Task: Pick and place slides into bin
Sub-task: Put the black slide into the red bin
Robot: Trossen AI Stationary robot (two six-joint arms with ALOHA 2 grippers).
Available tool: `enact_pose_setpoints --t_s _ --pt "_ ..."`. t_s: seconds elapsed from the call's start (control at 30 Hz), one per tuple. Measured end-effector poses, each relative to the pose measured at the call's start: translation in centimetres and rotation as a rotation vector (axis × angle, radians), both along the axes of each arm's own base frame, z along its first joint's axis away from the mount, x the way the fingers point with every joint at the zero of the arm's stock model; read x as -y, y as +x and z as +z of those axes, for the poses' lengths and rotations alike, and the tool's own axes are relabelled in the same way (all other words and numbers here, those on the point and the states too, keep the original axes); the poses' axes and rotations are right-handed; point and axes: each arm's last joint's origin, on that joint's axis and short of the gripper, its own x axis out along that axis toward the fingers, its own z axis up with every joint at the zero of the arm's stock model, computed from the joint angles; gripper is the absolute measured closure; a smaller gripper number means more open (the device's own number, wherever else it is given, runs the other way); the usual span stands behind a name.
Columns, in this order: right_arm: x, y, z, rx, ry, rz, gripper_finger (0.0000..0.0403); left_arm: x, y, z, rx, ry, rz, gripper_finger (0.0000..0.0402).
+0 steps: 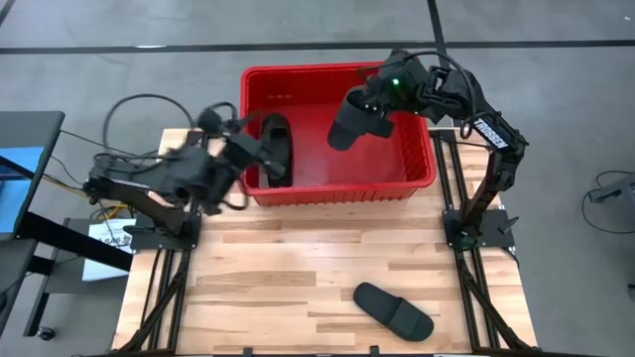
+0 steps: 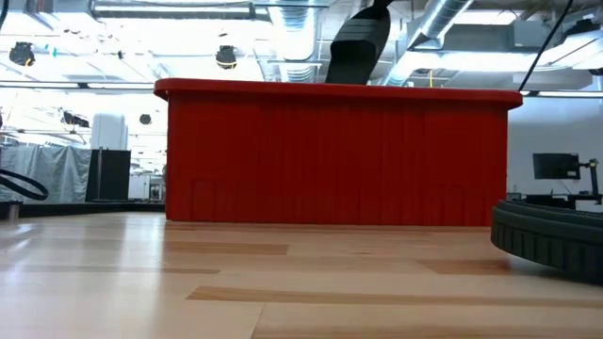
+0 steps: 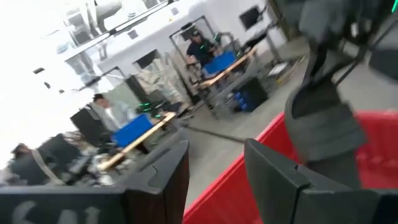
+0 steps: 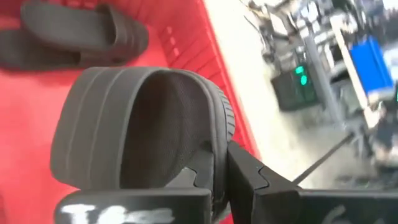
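Observation:
The red bin (image 1: 417, 177) stands at the table's far middle. My right gripper (image 1: 369, 107) is over the bin's right half, shut on a black slide (image 1: 349, 121) that hangs above the rim in the low view (image 2: 358, 45). More black slides (image 4: 74, 34) lie on the bin's floor by its left wall (image 1: 276, 147). Another slide (image 1: 395, 309) lies flat on its sole near the table's front right. My left gripper (image 1: 256, 157) is open and empty at the bin's left wall, and its fingers (image 3: 168, 180) stand apart in its own wrist view. My right gripper pinches the slide's side edge (image 4: 219, 140) where the wide strap meets the sole. One finger (image 4: 200, 173) is inside the strap opening and the other (image 4: 249, 177) is outside. The slide is lifted clear and hangs tilted below the fingers, over the bin.
The wooden table (image 1: 278, 268) in front of the bin is open, apart from the slide at the front right (image 2: 551, 235). Black arm frames stand along both table sides. People and benches show in the room behind (image 3: 106, 115).

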Motion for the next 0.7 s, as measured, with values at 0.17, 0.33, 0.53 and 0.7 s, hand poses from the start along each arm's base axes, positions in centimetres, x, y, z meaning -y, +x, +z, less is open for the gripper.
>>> enact_pose_setpoints --t_s 0.17,0.33,0.53,0.7 --pt "0.7 0.0 0.1 -0.037 0.014 0.172 0.0396 0.6 -3.7 2.3 0.195 -0.069 -0.141 0.0256" --pt "2.7 0.4 -0.9 -0.067 0.056 0.217 0.0396 0.8 -6.2 3.6 0.332 -0.112 -0.302 0.0256" --pt "6.2 1.7 -3.3 -0.156 0.094 0.215 0.0396 0.6 -7.3 4.1 0.374 -0.133 -0.323 0.0256" --pt "9.2 3.2 -6.2 -0.215 0.167 0.231 0.0396 0.6 -7.0 3.4 0.296 -0.122 -0.300 0.0256"
